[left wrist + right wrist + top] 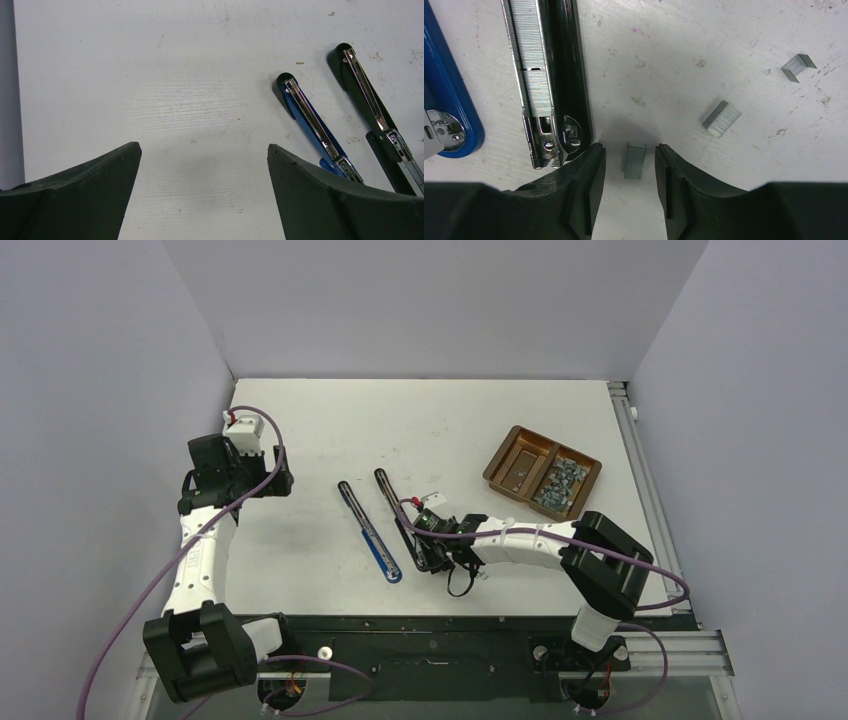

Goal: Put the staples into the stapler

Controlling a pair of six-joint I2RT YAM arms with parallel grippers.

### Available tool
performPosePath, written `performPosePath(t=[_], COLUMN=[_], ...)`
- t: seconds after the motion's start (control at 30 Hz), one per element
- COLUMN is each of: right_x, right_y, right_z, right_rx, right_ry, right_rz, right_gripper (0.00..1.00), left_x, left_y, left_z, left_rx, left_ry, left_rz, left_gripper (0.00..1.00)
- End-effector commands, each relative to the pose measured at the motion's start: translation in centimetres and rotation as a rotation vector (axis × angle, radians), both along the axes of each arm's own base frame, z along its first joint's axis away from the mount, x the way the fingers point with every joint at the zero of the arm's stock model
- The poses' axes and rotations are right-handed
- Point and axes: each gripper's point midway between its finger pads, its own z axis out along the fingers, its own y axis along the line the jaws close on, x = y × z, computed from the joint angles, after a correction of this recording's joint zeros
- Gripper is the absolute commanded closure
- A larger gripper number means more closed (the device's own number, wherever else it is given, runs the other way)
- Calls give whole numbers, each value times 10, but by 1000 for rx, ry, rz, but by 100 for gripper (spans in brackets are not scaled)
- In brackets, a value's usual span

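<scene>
Lying parallel to stapler (565, 75), staple strip (635, 161) inside right claw (629, 152)

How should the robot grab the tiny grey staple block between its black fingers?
Pinch the small silver-grey staple block across its two long sides, coming straight down from above: it lies flat on the white table, and the right gripper straddles it.
</scene>
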Motion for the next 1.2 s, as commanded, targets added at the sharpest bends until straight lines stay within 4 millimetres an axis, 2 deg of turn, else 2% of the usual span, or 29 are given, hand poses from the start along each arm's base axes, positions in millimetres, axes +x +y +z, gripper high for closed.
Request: performPosePath(t=[0.0,0.53,0.63,0.8,1.17], right_x=[3,4,3,1,-5], right_y=[3,-1,-3,-6,-6], right_z=[-1,-1,-1,1,0], right_rx=[15,22,20,15,28], right_ry=[-11,0,0,3,23], right_rz=[-1,-10,-9,-5,8], right_gripper=[60,73,72,63,67], left_x=[8,7,7,7,6], left_y=[3,3,3,2,2], left_z=[24,25,24,25,26], left_rx=[13,13,14,13,12], left_ry=[-66,-66,-65,-69,-69], left_rz=[-4,-4,-2,-4,-2], left_gripper=[4,4,4,4,4])
